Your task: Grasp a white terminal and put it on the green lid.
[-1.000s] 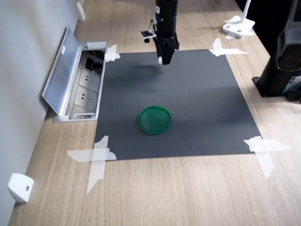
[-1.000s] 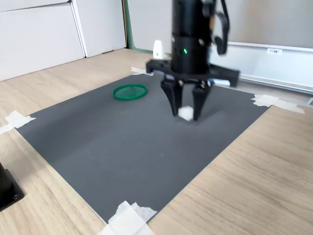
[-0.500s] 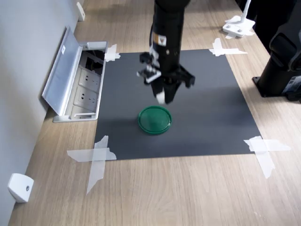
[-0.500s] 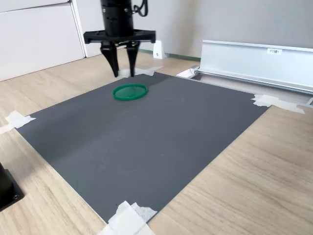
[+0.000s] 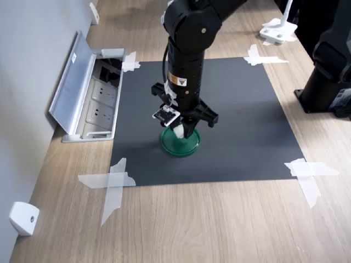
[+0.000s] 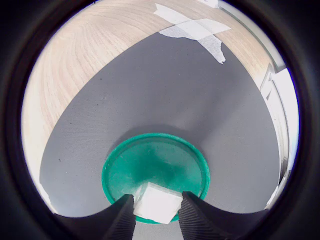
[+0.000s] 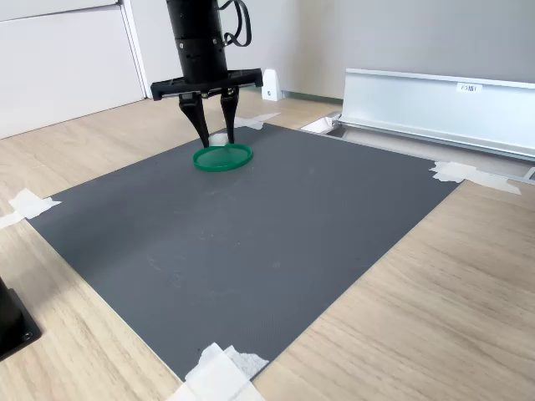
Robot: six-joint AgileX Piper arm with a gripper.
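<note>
One arm stands over the mat (image 5: pixel 241 131) with one gripper (image 5: pixel 182 131), and between its fingers sits one white terminal (image 6: pixel 157 203). There is one green lid (image 5: pixel 181 143) and one dark mat, with four tape crosses, one at each corner: (image 5: pixel 112 181), (image 5: pixel 307 174), (image 5: pixel 258 56) and (image 5: pixel 130 62). By the wall I count one socket box (image 5: pixel 90 96) with its flap up, two white wedges (image 5: pixel 23 218) on the desk, and one black base (image 5: pixel 329 82) at the first exterior view's right edge.

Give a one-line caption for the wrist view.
Hand holds the white terminal just over the green lid on the dark mat.
</note>
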